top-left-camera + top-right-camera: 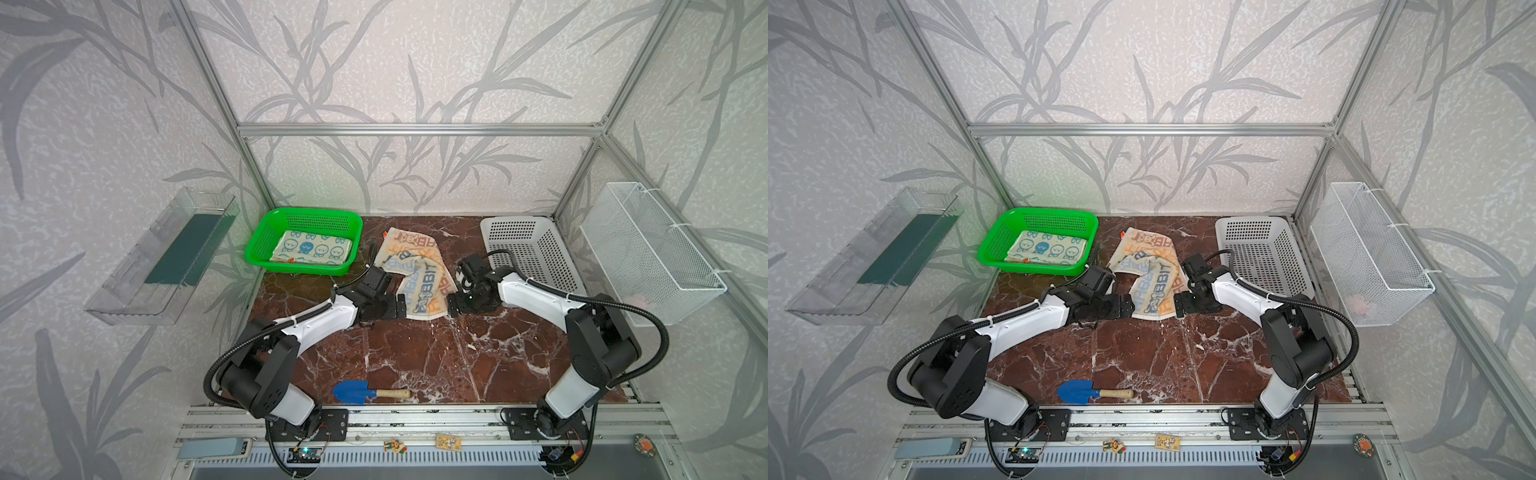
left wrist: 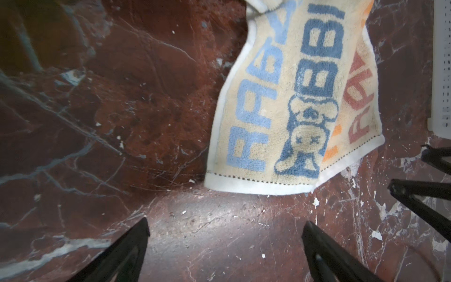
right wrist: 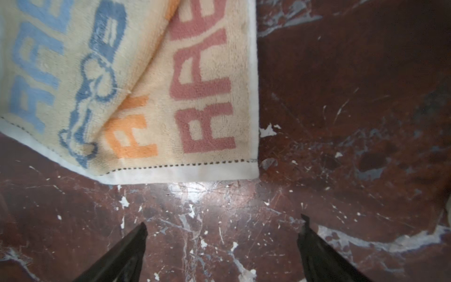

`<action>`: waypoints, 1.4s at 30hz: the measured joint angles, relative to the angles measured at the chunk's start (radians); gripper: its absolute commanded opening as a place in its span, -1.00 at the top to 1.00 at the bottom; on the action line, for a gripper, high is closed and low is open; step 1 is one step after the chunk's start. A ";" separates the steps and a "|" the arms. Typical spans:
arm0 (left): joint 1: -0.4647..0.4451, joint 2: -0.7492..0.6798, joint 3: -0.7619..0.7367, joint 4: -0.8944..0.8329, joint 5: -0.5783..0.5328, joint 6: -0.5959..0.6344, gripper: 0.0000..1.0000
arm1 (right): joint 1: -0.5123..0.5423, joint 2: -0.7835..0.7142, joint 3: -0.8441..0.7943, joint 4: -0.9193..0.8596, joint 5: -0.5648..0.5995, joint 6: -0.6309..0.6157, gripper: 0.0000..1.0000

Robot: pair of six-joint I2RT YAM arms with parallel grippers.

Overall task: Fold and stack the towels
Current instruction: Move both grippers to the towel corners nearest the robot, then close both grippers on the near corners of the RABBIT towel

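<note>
Red-brown veined marble tabletop. White perforated plastic basket stood at 2 o'clock, green perforated basket at 10 o'clock. Rumpled lettered terry towel, white-hemmed, lay at 12 o'clock, reading "RABBIT" in blue and orange. Folded cream bunny-face towel lay inside green basket. Left gripper and right gripper flanked lettered towel's near corners, jaws spread, grasping nothing. Blue metal trowel, wooden handle, at 6 o'clock.
</note>
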 measured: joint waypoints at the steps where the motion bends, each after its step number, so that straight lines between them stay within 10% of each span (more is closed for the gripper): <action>1: -0.004 0.002 0.001 0.000 0.003 -0.003 -0.98 | -0.004 0.014 0.004 0.000 0.003 -0.007 -0.75; 16: -0.013 0.026 0.007 -0.002 0.014 -0.003 -0.98 | -0.014 0.172 0.100 0.009 0.010 -0.054 -0.15; 32: -0.013 0.149 0.113 -0.064 0.002 0.035 -0.77 | -0.016 0.199 0.122 0.034 -0.002 -0.043 0.97; 42: -0.013 0.268 0.209 -0.153 -0.039 0.104 -0.44 | -0.017 0.194 0.113 0.046 -0.021 -0.042 1.00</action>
